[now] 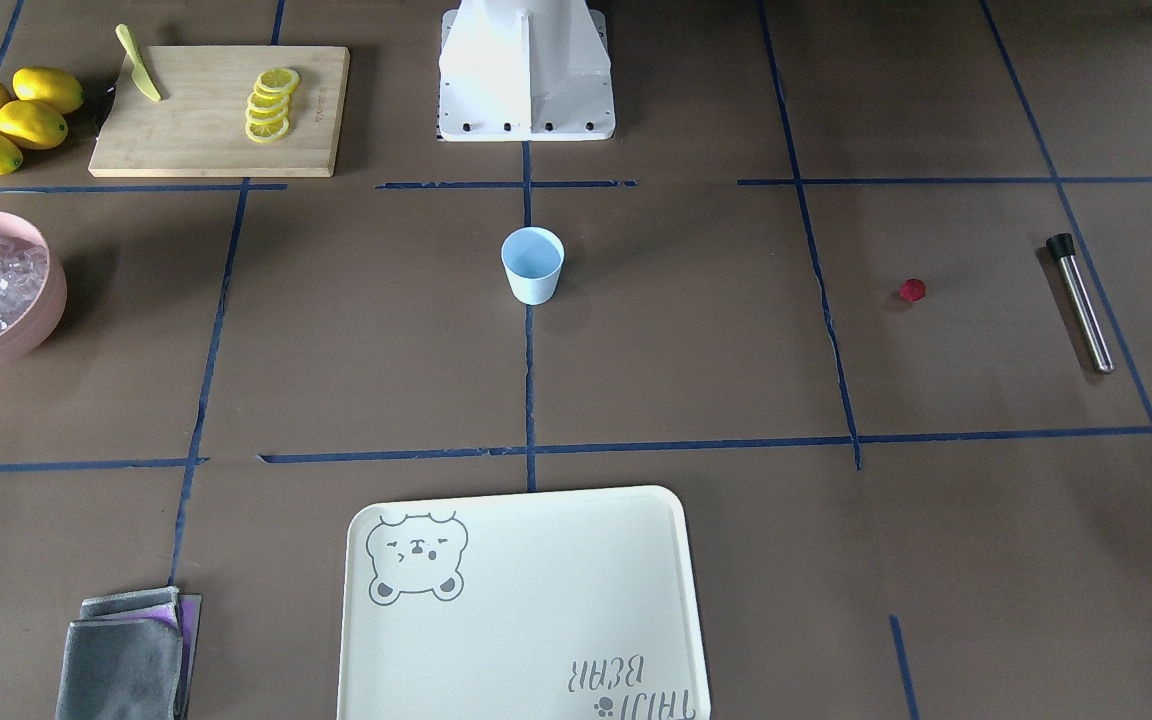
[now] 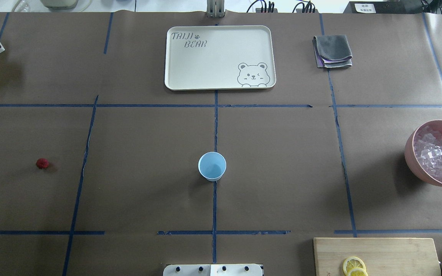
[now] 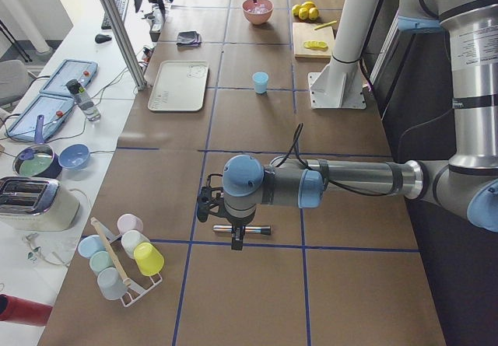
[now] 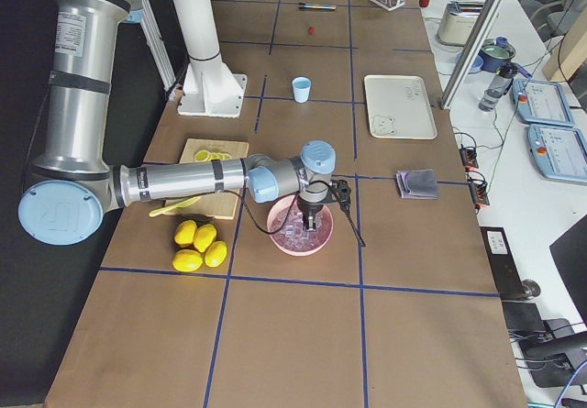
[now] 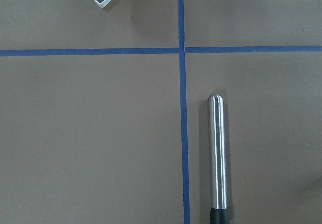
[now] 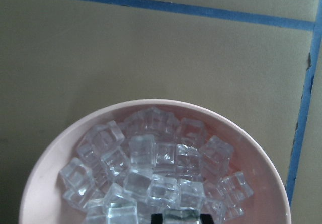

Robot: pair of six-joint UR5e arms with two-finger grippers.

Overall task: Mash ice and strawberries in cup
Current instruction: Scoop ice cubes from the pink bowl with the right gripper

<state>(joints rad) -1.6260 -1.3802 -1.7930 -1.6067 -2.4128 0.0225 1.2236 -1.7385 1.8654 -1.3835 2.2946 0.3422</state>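
Ice point(image 6: 151, 168) sits in our pink bowl point(image 6: 43, 194), strawberry point(image 1: 912, 290) outside the empty cup point(image 1: 532, 265), nothing mashed; left gripper point(image 3: 236, 237) is open and empty, right gripper point(image 4: 306, 225) grips something, likely ice.

Open table point(image 2: 282, 172) surrounds the cup point(image 2: 212, 166) on every side, the tray point(image 2: 213, 65) well beyond it. The strawberry point(image 2: 42, 163) lies apart from the metal muddler point(image 1: 1082, 308); lemons point(image 1: 31, 122) and cutting board point(image 1: 196, 120) stand near the pink bowl point(image 1: 36, 325).
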